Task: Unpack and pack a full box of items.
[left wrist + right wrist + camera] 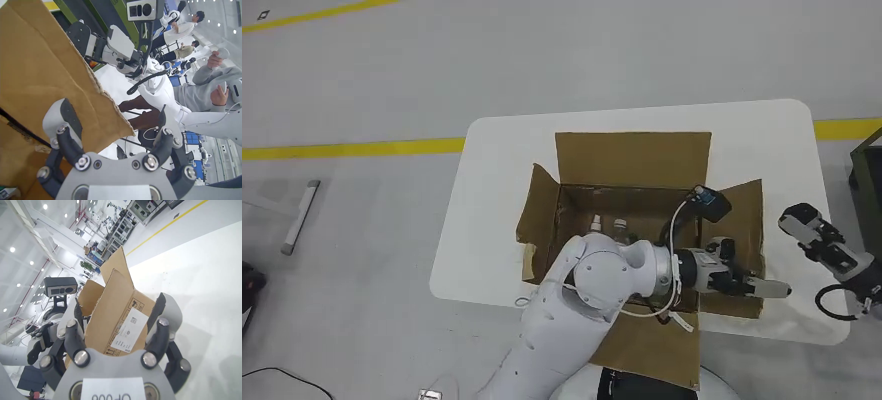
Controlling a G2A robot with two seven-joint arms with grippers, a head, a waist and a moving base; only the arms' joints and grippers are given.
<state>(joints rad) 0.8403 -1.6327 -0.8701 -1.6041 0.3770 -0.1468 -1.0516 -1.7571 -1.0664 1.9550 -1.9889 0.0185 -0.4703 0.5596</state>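
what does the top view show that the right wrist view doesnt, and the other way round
Top view: the open inside of the cardboard box, with small pale items on its floor, all four flaps spread, and most of the outline of the white table.
Right wrist view: the white label and printed handling marks on the box's outer wall, framed by the open right gripper.
Both: the box, the table and the left arm's wrist camera.

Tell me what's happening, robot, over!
Left gripper open at a flap. Right gripper open, empty, beside box. Box open, small items inside. Left arm across the opening.
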